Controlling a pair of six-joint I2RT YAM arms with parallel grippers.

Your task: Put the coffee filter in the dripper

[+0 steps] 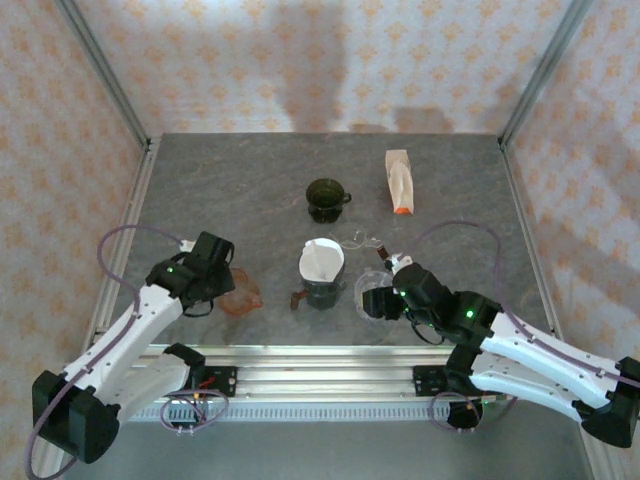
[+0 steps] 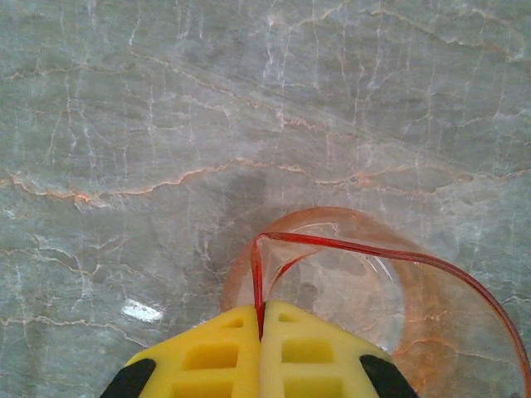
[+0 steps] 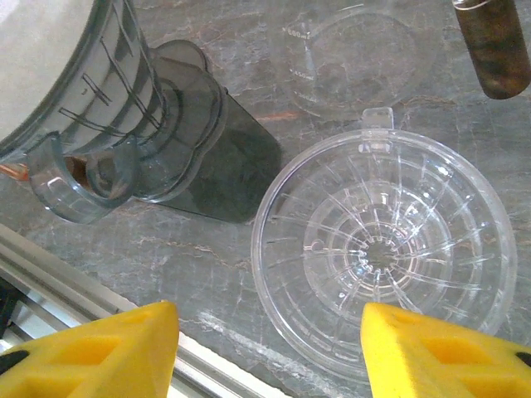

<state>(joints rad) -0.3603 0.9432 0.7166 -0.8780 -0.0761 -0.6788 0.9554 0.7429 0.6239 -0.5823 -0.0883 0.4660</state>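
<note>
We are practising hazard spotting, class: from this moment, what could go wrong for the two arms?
1. The left end effector is shut on only the thin rim of the orange cup; a pull may tip or drop it.
2. The right end effector hangs open over the clear dripper, with the grey dripper close beside; a finger might knock it and jolt its white filter loose.

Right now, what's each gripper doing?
Left gripper: closed on the orange cup's rim.
Right gripper: open, holding nothing.
</note>
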